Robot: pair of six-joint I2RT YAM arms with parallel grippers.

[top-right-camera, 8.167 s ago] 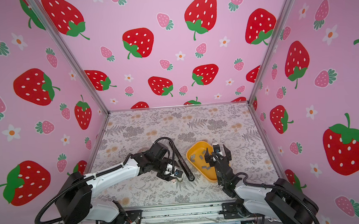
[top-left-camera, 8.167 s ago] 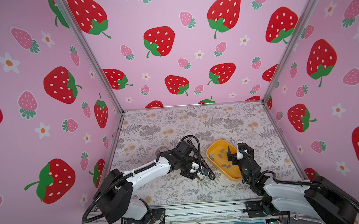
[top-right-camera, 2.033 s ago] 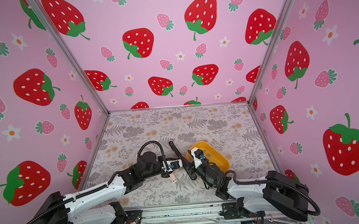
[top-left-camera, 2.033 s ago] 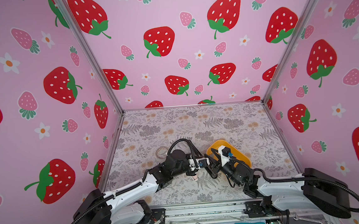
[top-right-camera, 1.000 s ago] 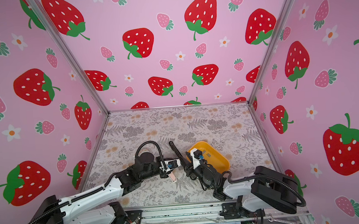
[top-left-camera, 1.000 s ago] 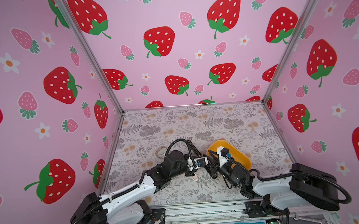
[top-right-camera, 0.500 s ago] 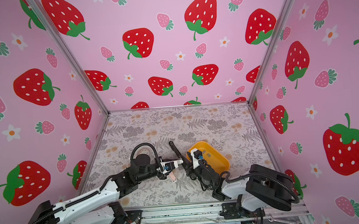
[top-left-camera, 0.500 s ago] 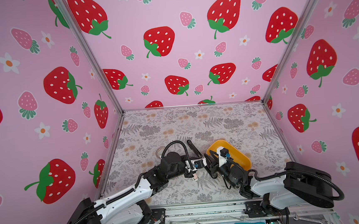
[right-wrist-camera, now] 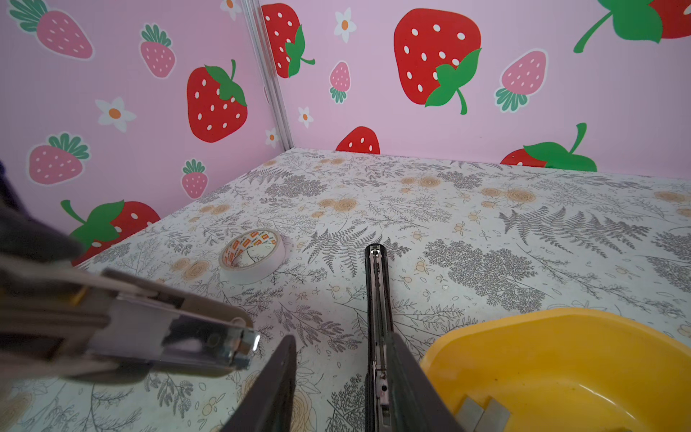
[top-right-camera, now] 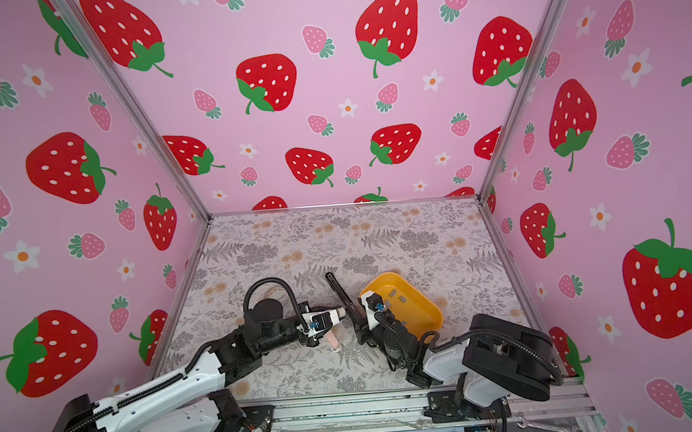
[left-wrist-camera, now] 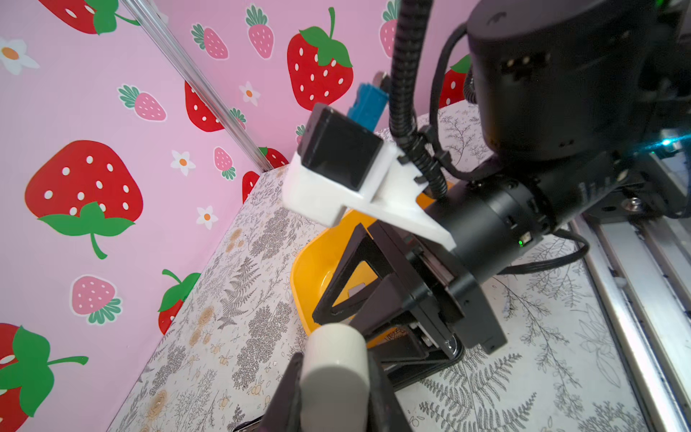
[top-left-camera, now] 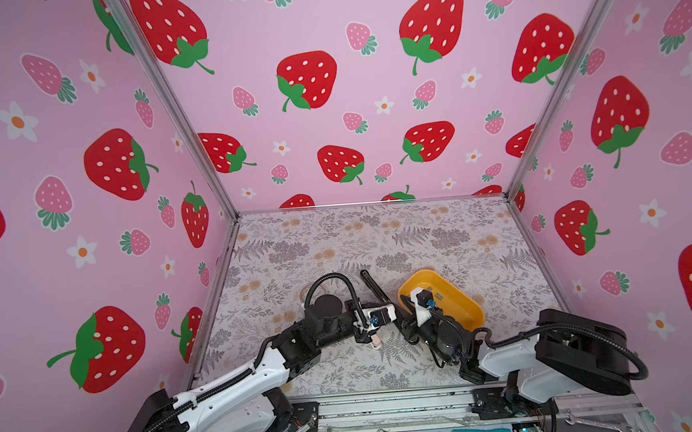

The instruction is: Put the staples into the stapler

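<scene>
Left gripper (left-wrist-camera: 334, 374) is clamped tight on the pale stapler (right-wrist-camera: 209, 336), which has a cream body and a shiny metal nose pointing toward the right gripper (right-wrist-camera: 341, 338). The right jaws stand apart with nothing pinched. A black stapler (right-wrist-camera: 375, 291), slim with a metal rail showing, lies between them against the tray-side finger. The staples (right-wrist-camera: 493, 411), small flat grey strips, sit in the yellow tray (right-wrist-camera: 523, 336) just beside the right gripper.

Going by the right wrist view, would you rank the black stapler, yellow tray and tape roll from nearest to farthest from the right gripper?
1. black stapler: between the fingers of the right gripper.
2. yellow tray: beside it.
3. tape roll: farther out, off to its left.
</scene>
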